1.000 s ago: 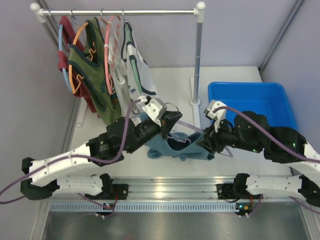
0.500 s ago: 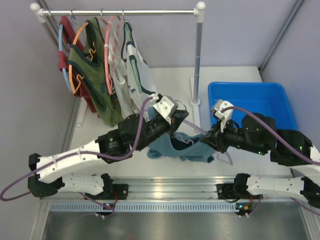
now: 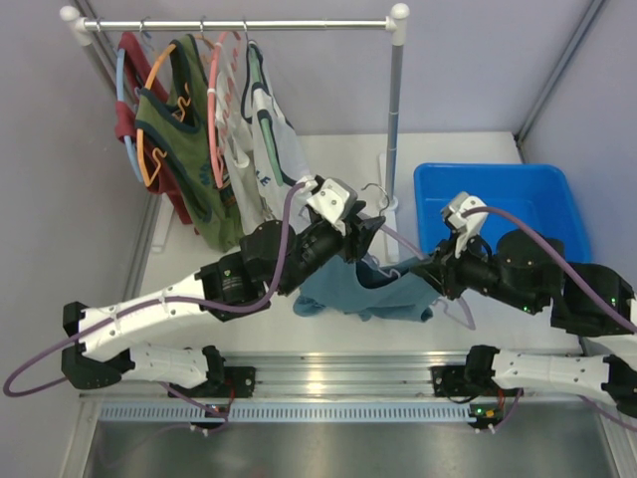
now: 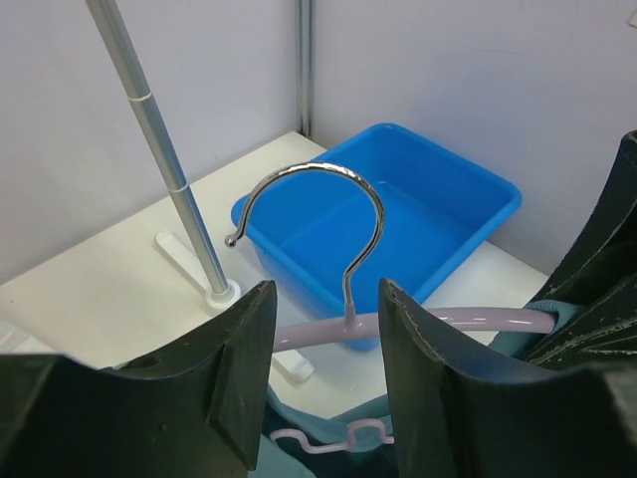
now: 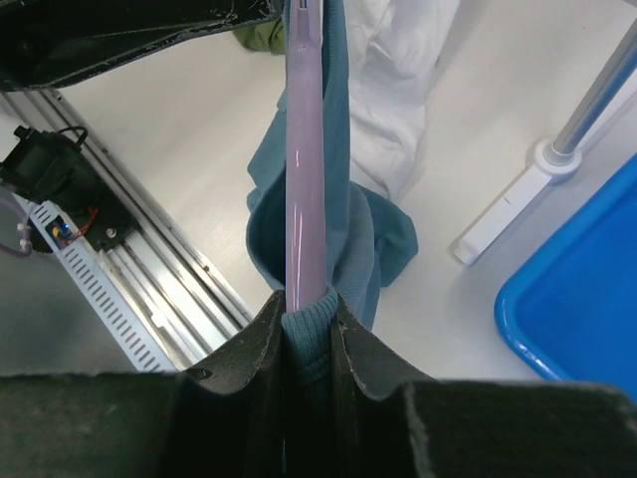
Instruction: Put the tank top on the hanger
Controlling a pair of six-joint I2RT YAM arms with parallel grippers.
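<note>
HANDOVER BESIDE THE BIN: The left end effector (image 4: 324, 324) has just released the hanger (image 4: 448, 321). Its fingers were pinched together half a second earlier and now stand apart on either side of the metal hook (image 4: 318, 167), with a gap showing on both sides of the stem. The right end effector (image 5: 307, 317), which closed a moment before, is clamped on the ribbed edge of the tank top (image 3: 358, 291) where the lavender arm runs into the fabric. It appears to carry the load alone.

Hanger and garment hang over the table (image 3: 333, 159), just beside the blue bin (image 3: 498, 202) on its near corner, the hook pointing up toward the bin. The pair also sits closer to the bin than it did a second ago.

The release probably means the left arm is free to re-grip, either to draw the other strap over the hanger or to take the hook. The task looks well advanced but not confirmed.

Much stays out of sight. From above, the left arm covers the hanger's end farthest from the bin, so whether both straps are seated cannot be told. The right wrist view shows the hanger edge-on. Whether those fingers pinch plastic as well as cloth is unclear, as is whether the hem touches the table.
</note>
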